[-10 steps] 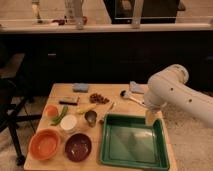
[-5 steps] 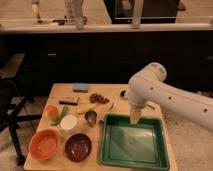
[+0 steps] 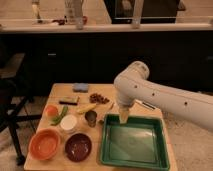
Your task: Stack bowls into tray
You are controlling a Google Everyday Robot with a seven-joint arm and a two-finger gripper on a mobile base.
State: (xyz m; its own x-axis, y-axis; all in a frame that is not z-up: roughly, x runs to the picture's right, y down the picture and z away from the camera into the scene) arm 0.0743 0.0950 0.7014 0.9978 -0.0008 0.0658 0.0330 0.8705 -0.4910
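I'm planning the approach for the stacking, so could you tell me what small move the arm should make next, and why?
Probably swing the gripper left and nearer the camera, toward the maroon bowl. The gripper hangs over the far edge of the green tray, while that bowl and the orange bowl sit on the table left of the tray; the maroon one is nearer.

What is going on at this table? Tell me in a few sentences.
A one-armed robot is set to stack bowls into a tray. Its gripper hangs near the back rim of the green tray, carrying no bowl. The orange bowl and the maroon bowl sit side by side on the wooden table, left of the tray. Neither bowl is in the tray yet.
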